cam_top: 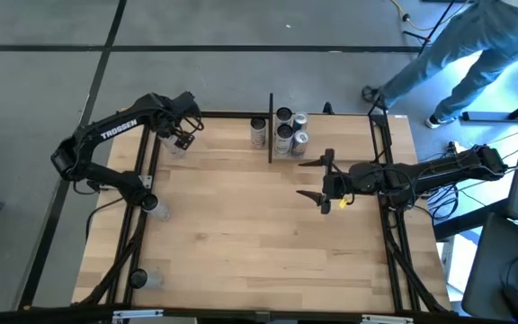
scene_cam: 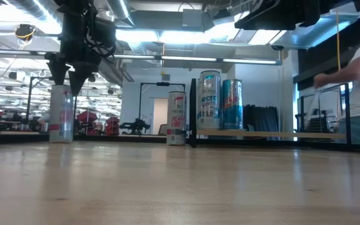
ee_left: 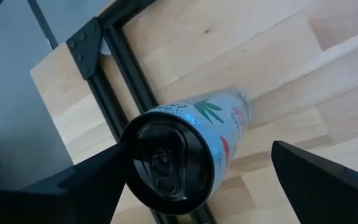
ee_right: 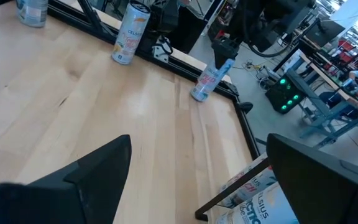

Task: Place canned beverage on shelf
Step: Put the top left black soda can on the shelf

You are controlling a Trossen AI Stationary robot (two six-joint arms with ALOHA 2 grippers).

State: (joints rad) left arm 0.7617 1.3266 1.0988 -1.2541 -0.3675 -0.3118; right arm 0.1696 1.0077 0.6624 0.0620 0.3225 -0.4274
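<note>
A white can with green and red print (ee_left: pixel 219 121) stands upright on the table's far left corner, beside the black frame; it also shows in the low view (scene_cam: pixel 61 115) and the high view (cam_top: pixel 176 146). My left gripper (cam_top: pixel 183 135) hangs over it, pointing down, open, with one finger (ee_left: pixel 73 186) on each side of the can's dark top (ee_left: pixel 160 163). The shelf (scene_cam: pixel 274 134), a light board between black uprights (cam_top: pixel 271 126), holds several cans (cam_top: pixel 288 130). One more can (scene_cam: pixel 176 119) stands on the table left of the upright. My right gripper (cam_top: pixel 317 180) is open and empty right of the table's middle.
Two more cans (ee_right: pixel 131 34) (ee_right: pixel 33 12) stand along the table's left edge. Black frame bars run along the table's left, right and far edges. A person (cam_top: pixel 475 54) stands beyond the far right corner. Bare wood lies between the two grippers.
</note>
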